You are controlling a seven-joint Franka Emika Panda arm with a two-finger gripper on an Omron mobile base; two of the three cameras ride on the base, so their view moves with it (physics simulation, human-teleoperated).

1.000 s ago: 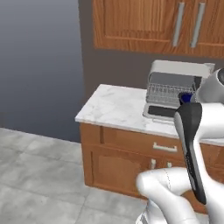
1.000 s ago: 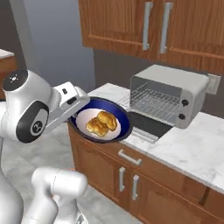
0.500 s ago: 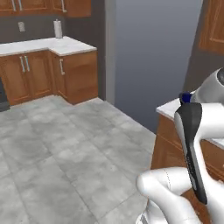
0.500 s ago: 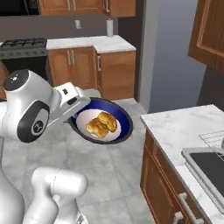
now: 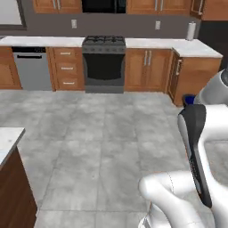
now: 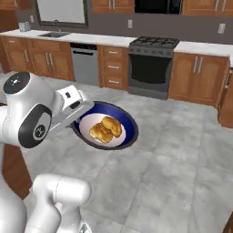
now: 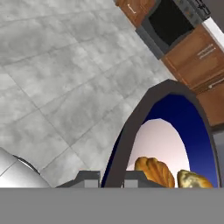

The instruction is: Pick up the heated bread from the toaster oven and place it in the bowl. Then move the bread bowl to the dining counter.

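Note:
My gripper (image 6: pixel 78 112) is shut on the near rim of the bowl (image 6: pixel 130 131), which hangs level above the floor, dark blue inside with a white bottom. The heated bread (image 6: pixel 105 129) lies in it as golden lumps. In the hand view the rim (image 7: pixel 131 122) runs up from between my fingertips (image 7: pixel 89 177), with bread (image 7: pixel 155 171) just inside. A sliver of the blue bowl (image 5: pixel 189 99) peeks past my arm in the left base view. The toaster oven is out of view. A white marble corner on dark wood (image 5: pixel 6 138) sits at lower left; I cannot tell whether it is the dining counter.
Grey tiled floor (image 5: pixel 102 133) stretches ahead to a wall of wooden cabinets with a black stove (image 5: pixel 104 62), a steel dishwasher (image 5: pixel 33 69) and a sink counter (image 6: pixel 54 35). A cabinet end (image 5: pixel 193 75) juts out at right.
The whole picture has swung away from the toaster oven worktop to the open kitchen floor, so the base has turned. The bowl with the bread stays in my shut gripper.

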